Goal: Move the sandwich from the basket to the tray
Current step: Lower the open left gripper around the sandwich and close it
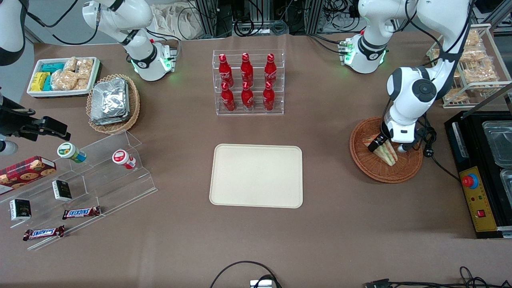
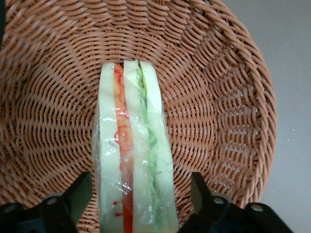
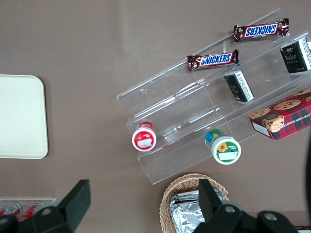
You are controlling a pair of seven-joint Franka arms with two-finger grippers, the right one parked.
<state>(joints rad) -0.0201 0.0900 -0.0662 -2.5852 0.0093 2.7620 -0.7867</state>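
Here, in the front view, the gripper (image 1: 382,145) is low inside the reddish-brown basket (image 1: 408,168), at the sandwich (image 1: 386,151) which lies in it. The cream tray (image 1: 256,176) is well apart, nearer the middle of the table.

In the left wrist view, the sandwich (image 2: 132,160) stands on its edge between the two spread fingers (image 2: 77,194); each finger has a small gap to the bread, so nothing is gripped. The woven basket (image 2: 228,97) surrounds it.

In the right wrist view, only one end of the tray (image 3: 22,116) shows.

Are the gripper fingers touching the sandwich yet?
Apart. The left wrist view shows the gripper open around the sandwich in the basket, with wicker visible between each finger and the bread.
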